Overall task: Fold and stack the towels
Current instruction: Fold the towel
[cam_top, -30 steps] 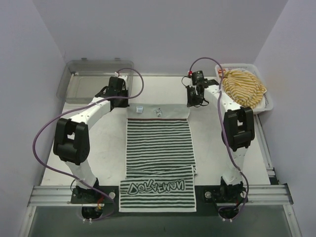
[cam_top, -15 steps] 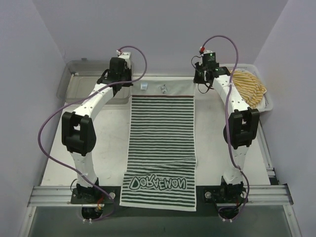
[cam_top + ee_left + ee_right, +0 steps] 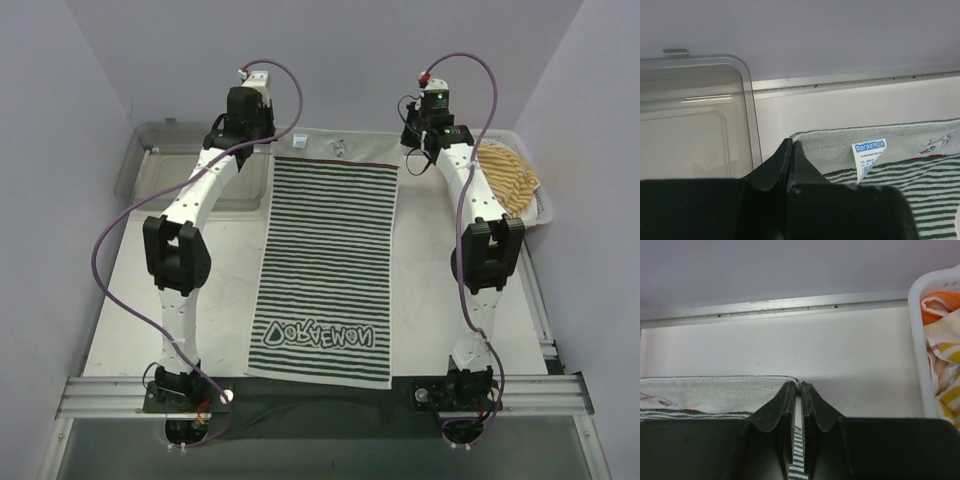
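Note:
A dark-green-and-white striped towel [image 3: 330,260] is stretched lengthwise over the table's middle, its lettered end near the arm bases. My left gripper [image 3: 270,150] is shut on its far left corner, which the left wrist view shows pinched at the fingertips [image 3: 791,142], beside the towel's grey hem [image 3: 900,142]. My right gripper [image 3: 407,157] is shut on the far right corner. In the right wrist view the hem [image 3: 715,390] runs into the gripper [image 3: 800,385]. A yellow-and-white striped towel [image 3: 505,175] lies bunched in the white basket [image 3: 541,203].
A clear grey tray [image 3: 160,170] stands at the far left, close beside my left gripper, seen as the tray [image 3: 690,120]. The basket's white rim [image 3: 917,340] is to the right of my right gripper. The back wall is just beyond both grippers.
Both arms have moved toward the back wall with the towel's far corners. The folded near end has been pulled out, and the towel now is stretched to full length, its far end held up off the table.

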